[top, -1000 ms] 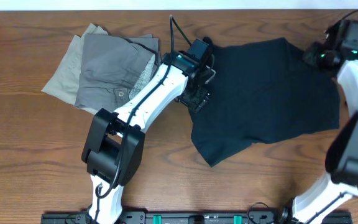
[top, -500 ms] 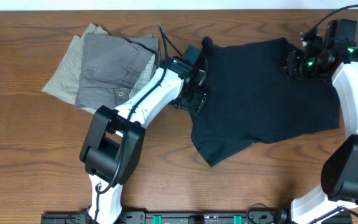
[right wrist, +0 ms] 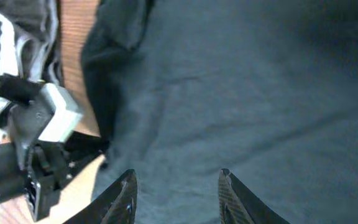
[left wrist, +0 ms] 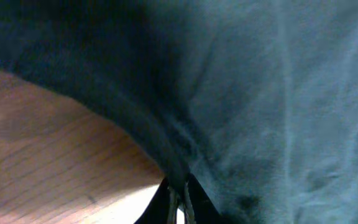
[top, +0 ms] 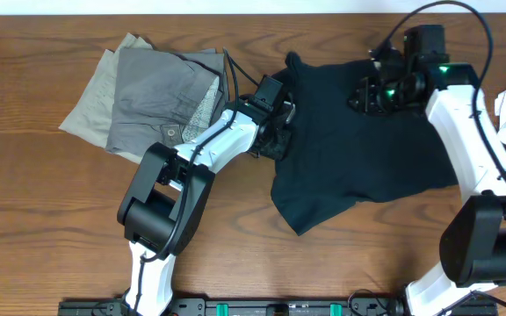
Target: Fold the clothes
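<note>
The overhead camera looks straight down on the whole table (top: 42,202) from far above. Both wrist cameras hover close over the black garment (top: 376,149), sharing its left edge.

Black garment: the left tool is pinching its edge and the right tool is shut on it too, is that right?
Not quite. The left tool is pinching the black garment at its edge, but the right tool is not shut on it. The right wrist view shows its fingers standing apart above the fabric, open.
</note>
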`<state>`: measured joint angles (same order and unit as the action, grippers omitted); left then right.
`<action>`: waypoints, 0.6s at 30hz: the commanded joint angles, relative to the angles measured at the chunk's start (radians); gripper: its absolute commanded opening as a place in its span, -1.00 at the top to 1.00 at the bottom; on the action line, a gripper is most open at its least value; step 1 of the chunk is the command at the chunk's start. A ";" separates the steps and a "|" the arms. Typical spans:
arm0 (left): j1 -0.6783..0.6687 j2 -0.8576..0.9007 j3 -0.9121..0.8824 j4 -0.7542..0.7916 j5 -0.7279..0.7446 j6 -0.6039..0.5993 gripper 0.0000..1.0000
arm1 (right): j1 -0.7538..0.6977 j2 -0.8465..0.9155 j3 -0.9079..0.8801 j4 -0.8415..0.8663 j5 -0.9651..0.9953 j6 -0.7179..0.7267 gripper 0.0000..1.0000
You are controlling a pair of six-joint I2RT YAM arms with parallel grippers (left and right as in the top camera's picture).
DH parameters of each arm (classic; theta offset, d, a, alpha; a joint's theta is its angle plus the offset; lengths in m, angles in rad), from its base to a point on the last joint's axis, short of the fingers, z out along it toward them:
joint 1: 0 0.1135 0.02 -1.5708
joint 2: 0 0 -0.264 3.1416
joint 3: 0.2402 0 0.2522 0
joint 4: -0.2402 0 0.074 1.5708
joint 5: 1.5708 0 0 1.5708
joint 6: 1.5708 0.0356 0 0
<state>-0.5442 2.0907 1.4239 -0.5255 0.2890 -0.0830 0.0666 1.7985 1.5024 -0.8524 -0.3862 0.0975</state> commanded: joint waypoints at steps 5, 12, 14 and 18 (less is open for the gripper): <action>0.005 -0.093 0.028 -0.025 -0.025 -0.008 0.88 | 0.079 0.083 -0.043 0.105 -0.007 0.032 0.70; 0.005 -0.117 0.027 -0.126 -0.206 -0.008 0.88 | 0.151 0.245 -0.047 0.142 -0.005 0.040 0.84; 0.005 -0.117 0.027 -0.152 -0.256 -0.008 0.88 | 0.158 0.287 -0.047 0.143 0.001 0.041 0.88; 0.010 -0.117 0.027 -0.193 -0.337 -0.008 0.88 | 0.156 0.345 -0.047 0.146 0.018 0.059 0.91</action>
<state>-0.5442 1.9766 1.4353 -0.7017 0.0601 -0.0856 0.2237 2.1197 1.4601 -0.7097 -0.3847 0.1333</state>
